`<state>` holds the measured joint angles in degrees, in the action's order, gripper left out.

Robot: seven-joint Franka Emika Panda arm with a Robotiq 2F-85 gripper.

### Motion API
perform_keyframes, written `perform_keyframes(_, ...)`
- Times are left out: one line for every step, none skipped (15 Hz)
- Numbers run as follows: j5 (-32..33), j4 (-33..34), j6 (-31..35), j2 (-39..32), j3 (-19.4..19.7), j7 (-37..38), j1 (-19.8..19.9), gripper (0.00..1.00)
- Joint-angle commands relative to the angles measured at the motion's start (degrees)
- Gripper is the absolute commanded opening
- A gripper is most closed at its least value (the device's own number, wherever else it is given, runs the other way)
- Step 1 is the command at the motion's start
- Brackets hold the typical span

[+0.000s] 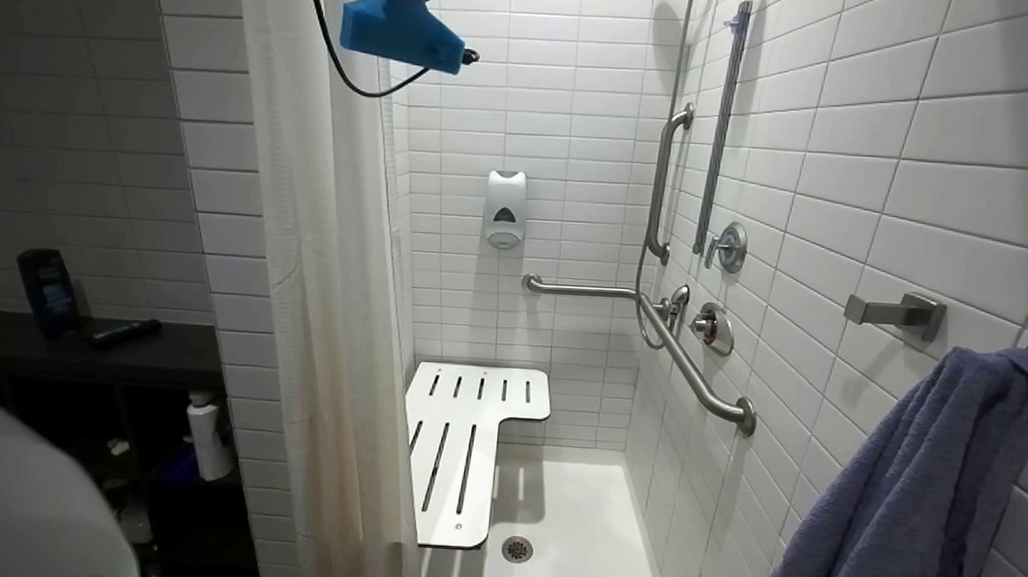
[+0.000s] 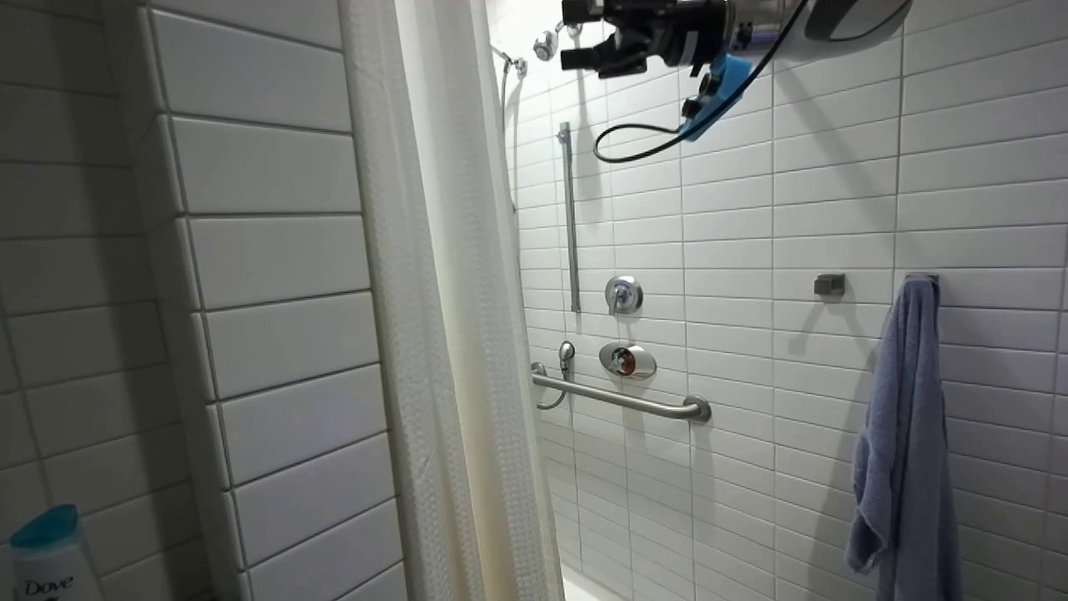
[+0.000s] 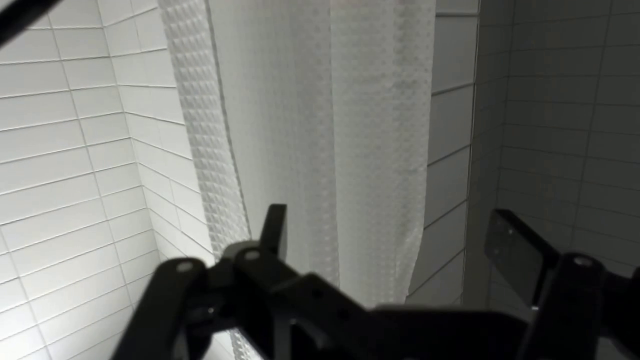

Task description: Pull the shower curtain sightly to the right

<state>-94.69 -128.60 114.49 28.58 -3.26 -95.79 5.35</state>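
A bottle [image 2: 52, 563] reads “Dove”; a dark bottle [image 1: 48, 292] seems illegible.

Both exterior views: left of frame dim, shower tiles [image 1: 544, 53] bright, glare strongest near top centre; soft shadows on tiles, upper right. Wrist view: lower left washed out, far right dark; jaws near-black, slightly blurred.

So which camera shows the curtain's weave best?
The wrist view: the curtain spreads widest there, its bumpy weave clearest, though the jaws, standing apart, hide part. Both exterior views show more of its length, the weave fainter.
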Motion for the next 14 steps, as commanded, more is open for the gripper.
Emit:
perform_keyframes(0.0, 1.2, 0.7, -1.6, 0.0, -0.3, -0.9, 1.0)
perform_keyframes(-0.1, 2.1, 1.1, -2.6, -0.5, -0.4, -1.1, 1.0)
perform_keyframes(0.0, 3.3, 1.5, -4.0, -1.1, -0.2, -1.4, 1.0)
perform_keyframes(0.2, 4.5, 2.2, -5.3, -1.7, 0.1, -1.7, 1.0)
perform_keyframes(0.2, 5.7, 3.4, -6.6, -2.3, 0.2, -2.0, 1.0)
perform_keyframes(0.4, 7.5, 4.7, -8.2, -3.0, 0.3, -2.3, 1.0)
perform_keyframes(0.6, 9.0, 5.8, -9.5, -3.4, 0.4, -2.8, 1.0)
perform_keyframes(0.8, 10.9, 7.1, -11.0, -3.8, 0.6, -3.2, 1.0)
perform_keyframes(1.0, 12.7, 8.4, -12.5, -4.2, 0.6, -3.7, 1.0)
perform_keyframes(1.0, 14.7, 9.8, -14.1, -4.5, 0.5, -4.2, 1.0)
perform_keyframes(0.9, 16.5, 11.0, -15.6, -4.7, 0.2, -4.7, 1.0)
perform_keyframes(0.9, 18.1, 12.4, -16.8, -4.8, 0.0, -5.2, 1.0)
perform_keyframes(0.8, 19.5, 13.9, -18.0, -4.9, -0.4, -5.7, 1.0)
perform_keyframes(0.9, 20.9, 15.0, -19.1, -4.8, -0.5, -6.2, 1.0)
